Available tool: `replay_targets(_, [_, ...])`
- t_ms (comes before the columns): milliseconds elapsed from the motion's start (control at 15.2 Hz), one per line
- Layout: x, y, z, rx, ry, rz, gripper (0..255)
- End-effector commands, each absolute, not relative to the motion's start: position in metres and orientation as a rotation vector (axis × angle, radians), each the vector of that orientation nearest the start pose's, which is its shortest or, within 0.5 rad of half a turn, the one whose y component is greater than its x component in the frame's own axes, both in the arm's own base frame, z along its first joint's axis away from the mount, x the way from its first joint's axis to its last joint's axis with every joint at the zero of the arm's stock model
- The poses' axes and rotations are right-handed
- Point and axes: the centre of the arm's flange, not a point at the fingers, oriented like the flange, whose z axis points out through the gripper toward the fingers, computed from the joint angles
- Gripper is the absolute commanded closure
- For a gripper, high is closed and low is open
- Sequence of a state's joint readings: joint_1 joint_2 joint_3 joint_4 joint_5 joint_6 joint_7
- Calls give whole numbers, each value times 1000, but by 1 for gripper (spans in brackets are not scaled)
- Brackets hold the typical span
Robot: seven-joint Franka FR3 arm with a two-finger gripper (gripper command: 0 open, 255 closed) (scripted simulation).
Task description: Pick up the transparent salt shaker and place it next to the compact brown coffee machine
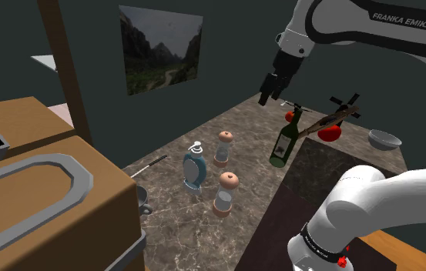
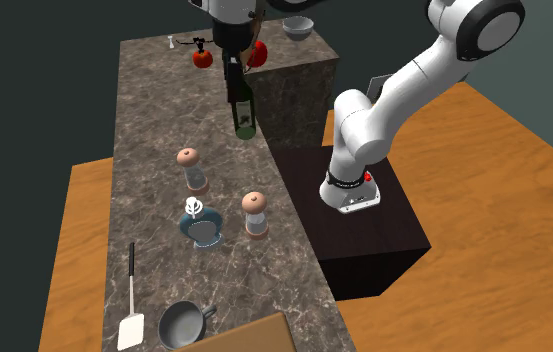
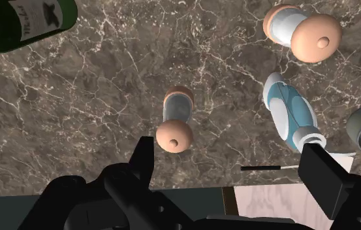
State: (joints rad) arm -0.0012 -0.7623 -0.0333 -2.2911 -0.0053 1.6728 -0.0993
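Fingers (image 3: 143, 160) (apart) above shaker (image 3: 175, 121), midway across counter (image 3: 74, 117).

brown coffee machine (image 1: 102, 196) cut by edge | green bottle (image 3: 22, 23) cut by edge

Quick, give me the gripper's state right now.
Gripper: open, holding nothing.
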Motion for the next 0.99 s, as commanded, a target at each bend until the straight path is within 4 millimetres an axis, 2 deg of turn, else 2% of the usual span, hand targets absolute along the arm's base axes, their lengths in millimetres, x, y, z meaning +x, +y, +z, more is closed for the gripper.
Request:
replay_targets(0, [324,-15,624,-3123,-113,-226,0])
replay_targets(924, [304,66,470,-3016,-109,-133,0])
